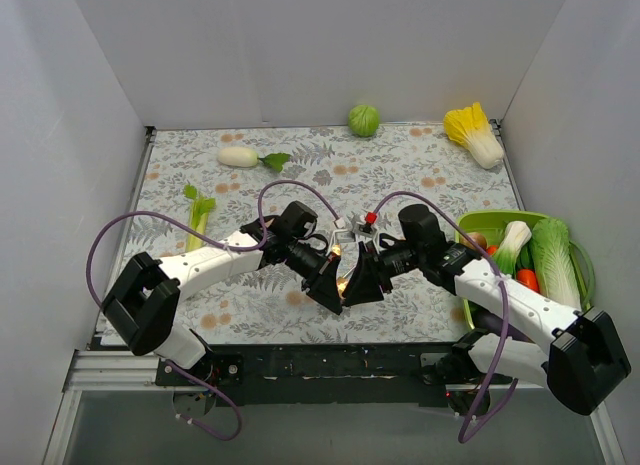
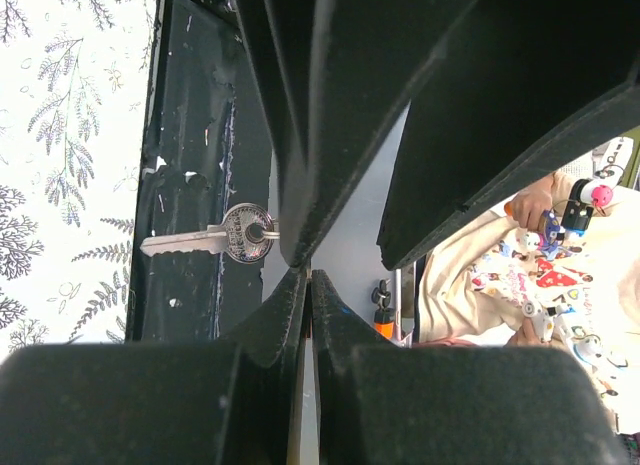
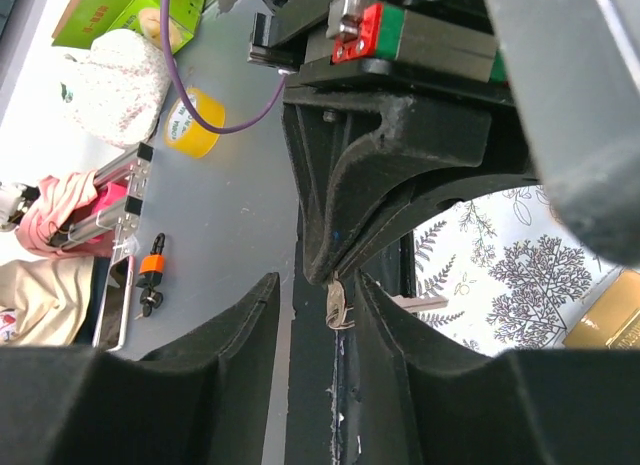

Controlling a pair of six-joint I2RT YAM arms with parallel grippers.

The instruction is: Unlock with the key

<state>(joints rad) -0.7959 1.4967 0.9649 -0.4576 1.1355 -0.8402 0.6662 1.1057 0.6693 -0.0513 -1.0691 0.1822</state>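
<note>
1. The key is held up in the air over the near edge of the table, about the middle of that edge.
2. The left gripper is seen with its jaws pressed together. The round head of the key looks pinched at their very tip.
3. The key's long side points away from the left jaws. The toothed end sticks out sideways and is touched by nothing.
4. The right gripper is placed around the key's head. Its jaws are apart, one on each side of the head, and no touch can be seen.
5. Both arms are close to the key, but it is held only by the left one. A hand-over to the right jaws is judged to be the step in hand.
6. A gold-coloured block, likely the lock, is seen on the table past the right jaws. It lies on the side the toothed end points to.
7. A green basket is set at the right edge of the table. Leafy greens and a red tomato are kept in it.
</note>
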